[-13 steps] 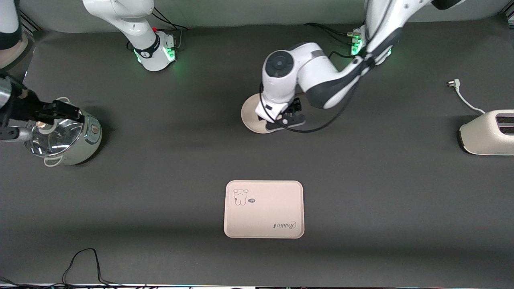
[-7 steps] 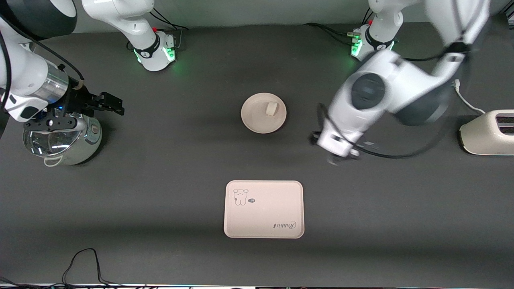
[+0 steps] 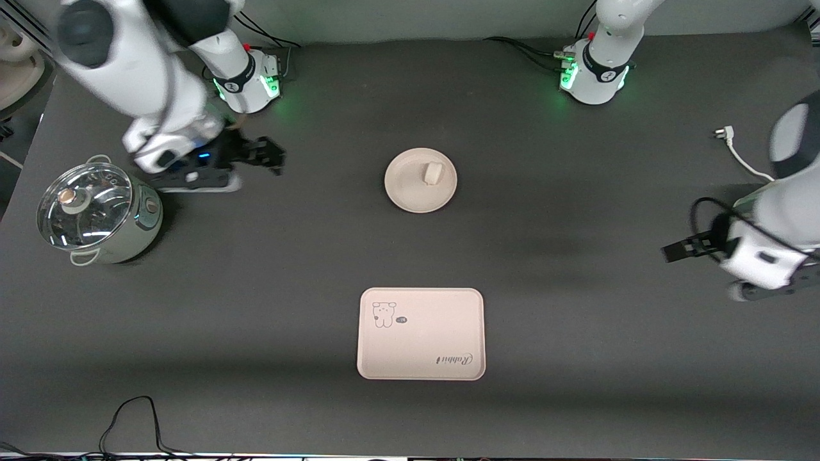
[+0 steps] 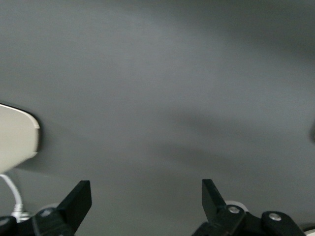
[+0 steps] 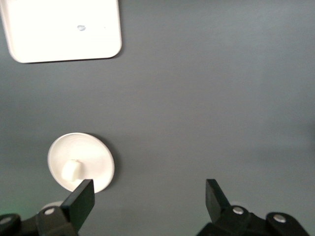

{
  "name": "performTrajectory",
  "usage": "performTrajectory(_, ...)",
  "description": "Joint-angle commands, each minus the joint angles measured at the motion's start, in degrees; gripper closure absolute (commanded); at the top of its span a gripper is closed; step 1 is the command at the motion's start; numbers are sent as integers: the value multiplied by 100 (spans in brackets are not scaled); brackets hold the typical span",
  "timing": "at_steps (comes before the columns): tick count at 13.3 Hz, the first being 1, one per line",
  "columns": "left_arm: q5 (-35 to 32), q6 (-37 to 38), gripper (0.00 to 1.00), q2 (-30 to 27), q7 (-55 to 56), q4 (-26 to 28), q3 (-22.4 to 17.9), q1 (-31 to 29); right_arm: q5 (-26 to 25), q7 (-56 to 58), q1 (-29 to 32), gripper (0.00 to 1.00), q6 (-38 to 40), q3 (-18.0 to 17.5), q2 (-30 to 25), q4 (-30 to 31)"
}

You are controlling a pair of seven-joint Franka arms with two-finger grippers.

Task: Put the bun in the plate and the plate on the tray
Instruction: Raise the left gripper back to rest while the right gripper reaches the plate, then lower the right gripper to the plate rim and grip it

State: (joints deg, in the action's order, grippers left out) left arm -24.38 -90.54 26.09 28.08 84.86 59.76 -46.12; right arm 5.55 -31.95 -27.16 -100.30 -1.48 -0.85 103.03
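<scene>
The white bun lies in the round cream plate, which rests on the dark table farther from the front camera than the tray. The tray holds nothing. My right gripper is open and empty over the table between the pot and the plate. Its wrist view shows the bun, the plate and the tray past my right gripper. My left gripper is open and empty over bare table at the left arm's end; my left gripper shows only bare mat between its jaws.
A cream-white pot with a glass lid stands at the right arm's end. A white toaster stands at the left arm's end, mostly hidden by the left arm in the front view; its plug and cord lie near it.
The left gripper has left the plate, with the bun now lying in it, and swung to the left arm's end. The right gripper has moved from over the pot toward the plate.
</scene>
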Motion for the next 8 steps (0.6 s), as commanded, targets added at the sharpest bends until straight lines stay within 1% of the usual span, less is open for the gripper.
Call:
performTrajectory(1, 20, 186, 0, -393, -661, 110, 79, -440, 25, -689, -893, 0, -428, 52, 40, 209)
performTrajectory(2, 134, 203, 0, -420, -951, 101, 79, -633, 60, -908, -1114, 0, -551, 43, 67, 227)
performTrajectory(3, 239, 195, 0, -455, -1197, 92, 62, -818, 251, -1171, -1281, 0, -674, 43, 94, 279)
performTrajectory(4, 275, 230, 0, -481, -1513, 49, -17, -863, 445, -1234, -1413, 0, -780, 25, 103, 366)
performTrajectory(5, 275, 421, 0, -490, -1734, -187, -287, -742, 551, -1226, -1423, 0, -824, -1, 59, 472)
performTrajectory(6, 345, 580, 0, -490, -1840, -407, -647, -419, 587, -1139, -1424, 0, -851, -10, 15, 612)
performTrajectory(7, 589, 625, 0, -516, -1998, -600, -1024, -189, 596, -1008, -1432, 0, -990, -10, 23, 761)
performTrajectory(8, 748, 591, 0, -630, -2026, -620, -1341, 13, 605, -876, -1432, 0, -1348, -10, 50, 1024)
